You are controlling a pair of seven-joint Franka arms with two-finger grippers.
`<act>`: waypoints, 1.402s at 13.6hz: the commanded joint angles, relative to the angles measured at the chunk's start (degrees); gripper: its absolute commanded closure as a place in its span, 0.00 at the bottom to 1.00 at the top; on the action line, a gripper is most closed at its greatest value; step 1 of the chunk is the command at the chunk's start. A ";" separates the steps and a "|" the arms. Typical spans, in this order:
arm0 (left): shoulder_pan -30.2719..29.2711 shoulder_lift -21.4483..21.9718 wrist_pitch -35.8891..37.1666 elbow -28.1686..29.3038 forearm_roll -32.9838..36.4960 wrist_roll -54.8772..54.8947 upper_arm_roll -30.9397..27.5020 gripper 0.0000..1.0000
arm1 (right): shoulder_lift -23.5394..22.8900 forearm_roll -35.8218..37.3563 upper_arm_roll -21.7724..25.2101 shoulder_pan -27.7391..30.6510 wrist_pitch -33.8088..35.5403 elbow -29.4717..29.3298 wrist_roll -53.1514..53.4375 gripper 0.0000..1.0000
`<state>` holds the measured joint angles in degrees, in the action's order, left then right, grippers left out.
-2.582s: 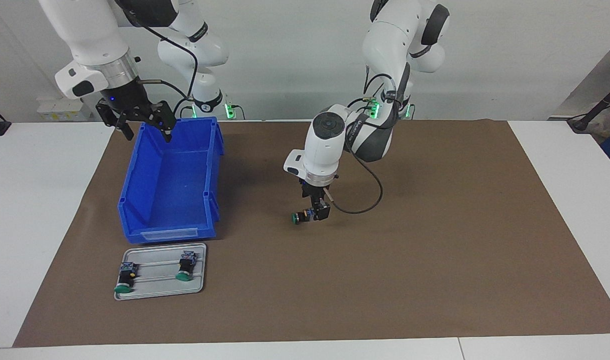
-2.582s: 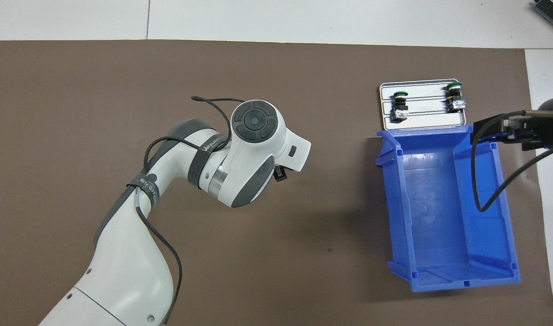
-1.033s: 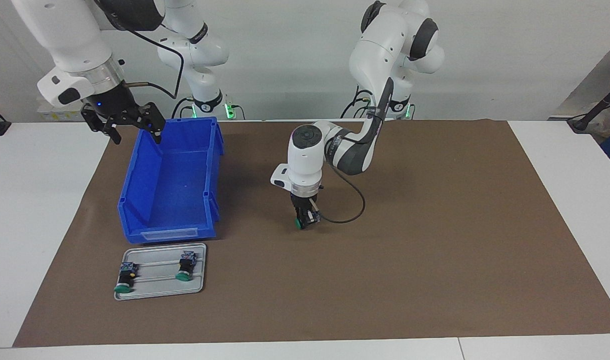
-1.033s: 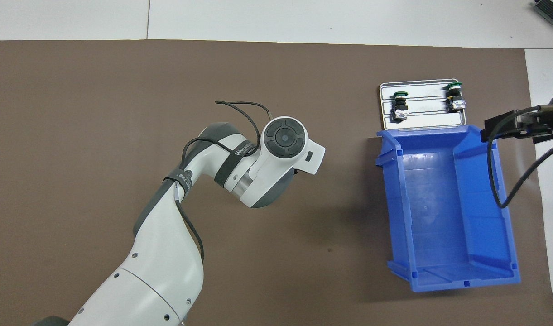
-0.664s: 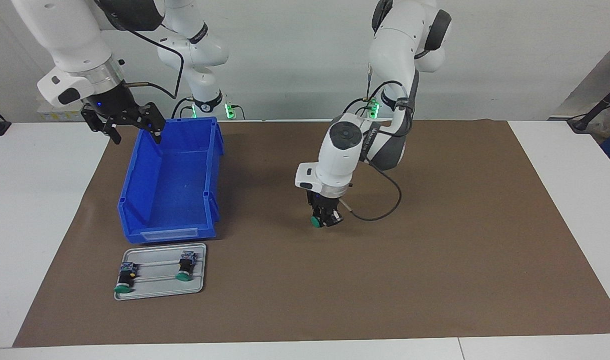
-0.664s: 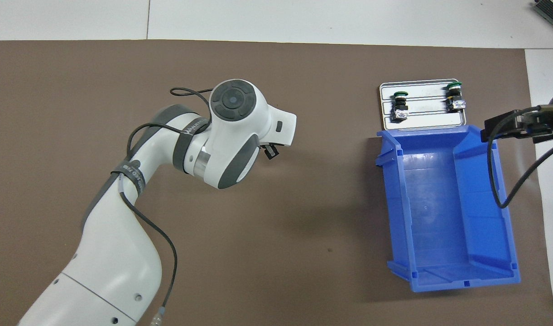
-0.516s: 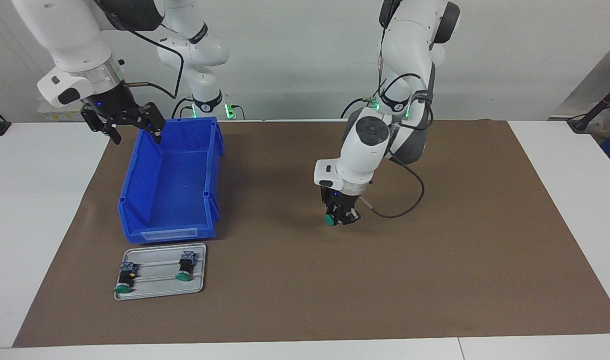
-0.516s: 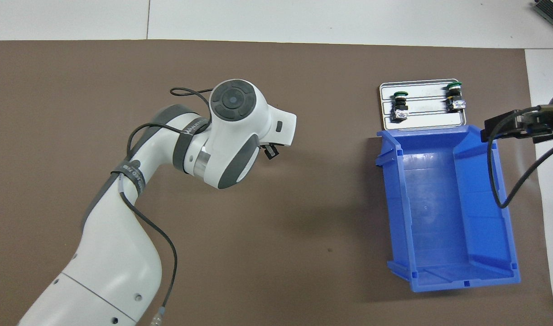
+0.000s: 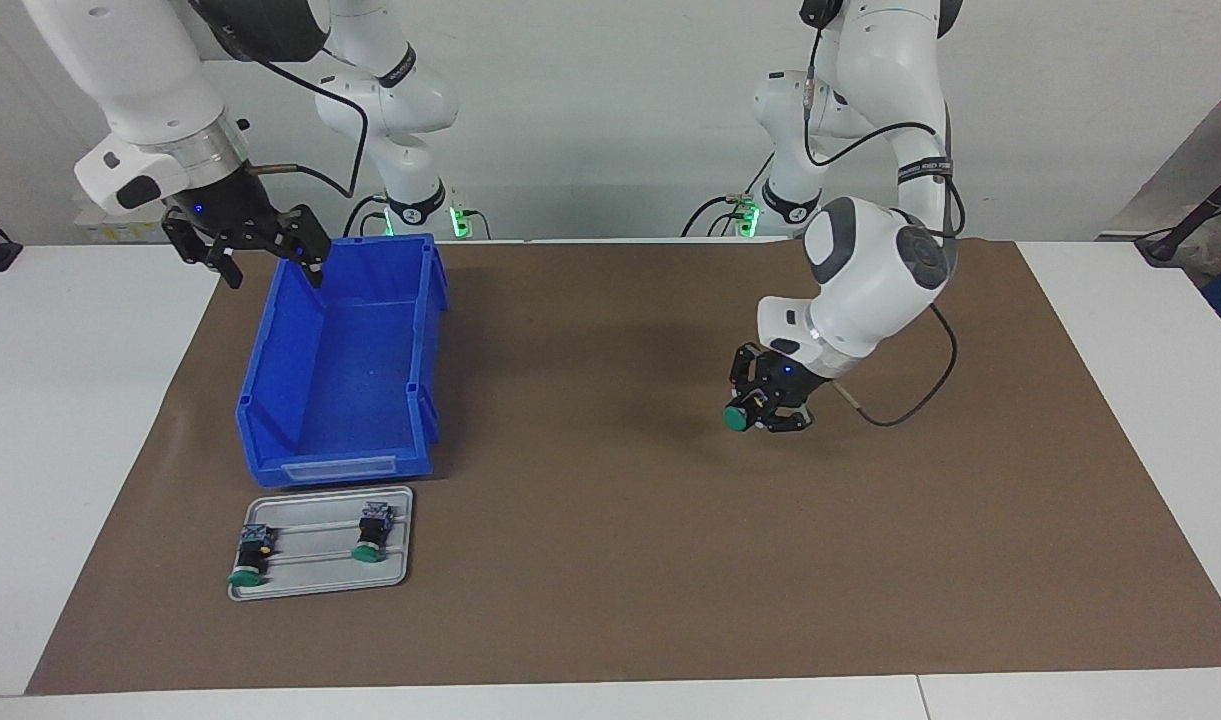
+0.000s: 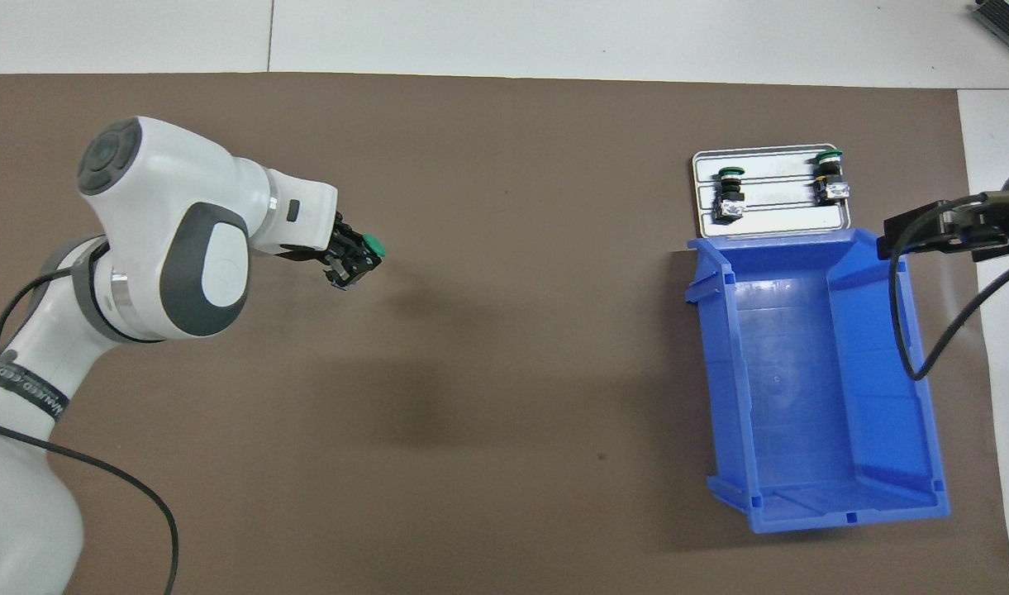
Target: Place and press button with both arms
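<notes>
My left gripper (image 9: 770,408) hangs over the bare brown mat toward the left arm's end of the table, shut on the button (image 9: 738,418). The button's green cap points sideways toward the right arm's end. In the overhead view the same gripper (image 10: 351,260) shows the green cap of the button (image 10: 374,245) poking out past its fingers. My right gripper (image 9: 268,268) waits open and holds nothing, raised over the rim of the blue bin at the end farthest from the robots; its black hand (image 10: 917,235) shows at the overhead view's edge.
A blue bin (image 9: 335,468) stands on the mat (image 9: 620,560) toward the right arm's end. Just farther from the robots lies a small metal tray (image 9: 315,578) with two more green-capped buttons (image 9: 250,555) (image 9: 373,535) lying on it.
The left arm has swung from the mat's middle toward its own end of the table, carrying the button and turning its wrist. The right arm has not moved in the last second.
</notes>
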<state>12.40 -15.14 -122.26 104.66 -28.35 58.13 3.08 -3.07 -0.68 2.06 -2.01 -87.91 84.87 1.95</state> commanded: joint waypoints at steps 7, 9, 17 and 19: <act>-10.46 11.35 -7.73 23.03 -35.24 37.80 0.53 1.00 | 1.23 -0.46 0.49 -0.27 -0.69 1.53 -1.34 0.01; -10.99 12.41 -7.64 26.20 -45.77 46.67 0.52 1.00 | 1.23 -0.46 0.49 -0.27 -0.69 1.53 -1.25 0.01; -10.46 7.41 3.86 33.24 -77.81 79.84 0.61 1.00 | 1.23 -0.46 0.49 -0.27 -0.69 1.53 -1.34 0.01; -10.20 6.36 5.27 34.29 -82.28 85.54 0.79 1.00 | 1.23 -0.46 0.49 -0.27 -0.69 1.53 -1.25 0.01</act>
<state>2.05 -8.13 -119.34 137.72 -106.29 137.88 4.04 -3.05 -0.68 2.06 -2.01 -87.91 84.88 1.95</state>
